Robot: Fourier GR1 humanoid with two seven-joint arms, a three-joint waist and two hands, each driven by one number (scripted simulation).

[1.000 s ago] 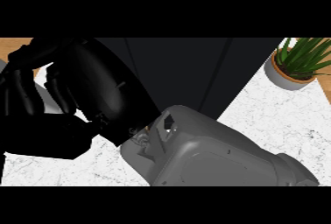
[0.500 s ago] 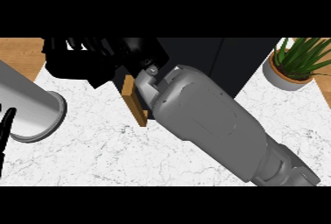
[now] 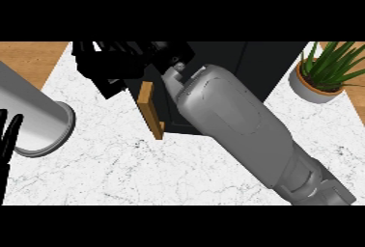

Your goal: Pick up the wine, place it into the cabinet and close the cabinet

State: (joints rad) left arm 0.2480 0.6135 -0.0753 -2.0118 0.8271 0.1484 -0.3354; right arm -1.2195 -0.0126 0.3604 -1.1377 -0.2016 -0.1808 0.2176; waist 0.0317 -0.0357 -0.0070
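Note:
No wine bottle shows in this view. The dark cabinet (image 3: pixel 235 67) stands at the back of the counter. Its dark door has a wooden handle. My right forearm (image 3: pixel 235 130) comes in from the lower right, and my black right hand (image 3: pixel 114 65) sits at the handle's upper left, against the cabinet's opening, with straight, spread fingers. A tall grey cylinder stands at the left edge, and the left hand (image 3: pixel 8 135) beside it is open with its fingers up.
A potted green plant (image 3: pixel 324 72) stands at the back right on the white marble counter (image 3: pixel 143 173). Wooden surface (image 3: pixel 28 58) shows at the top left corner. The right forearm hides much of the cabinet's inside.
One second ago the right hand and arm filled the left and middle; the hand has since moved up to the cabinet door. The grey cylinder and the door's wooden handle have come into view.

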